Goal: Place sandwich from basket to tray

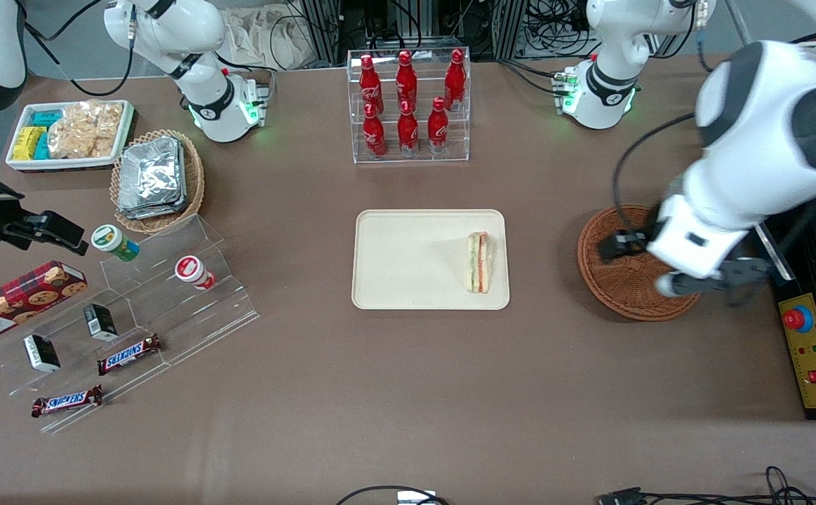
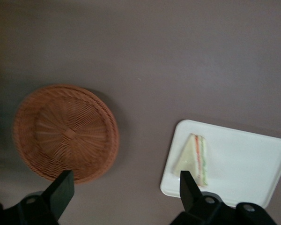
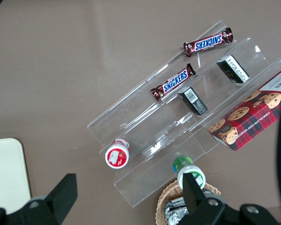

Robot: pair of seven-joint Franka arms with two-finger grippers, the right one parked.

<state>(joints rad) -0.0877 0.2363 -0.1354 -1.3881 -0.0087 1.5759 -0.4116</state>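
Hanging over the brown table (image 1: 408,393) toward my working end, my arm (image 1: 751,154) reaches down across the basket (image 1: 607,277), covering the part of it farther from the front camera's centre. The tray (image 1: 408,259) lies flat in the middle of the table, well apart from the basket, with bare cloth between them. On the tray sits the sandwich (image 1: 479,261), lying on its side close to the edge that faces the basket, its green and pink layers showing along the cut face. The basket holds nothing that I can see; its woven floor (image 2: 65,132) is bare in my wrist view. My claw (image 2: 124,190) hangs above the table between basket and tray, its two black fingers (image 2: 61,190) spread wide with nothing between them. From there the sandwich (image 2: 193,159) shows at the tray's (image 2: 243,164) basket-side end. Farther from the front camera than the tray stands a clear rack of red bottles (image 1: 408,105). Toward the parked arm's end are a foil-packet basket (image 1: 155,179) and a clear stepped stand (image 1: 148,308) with two Snickers bars (image 1: 129,354).
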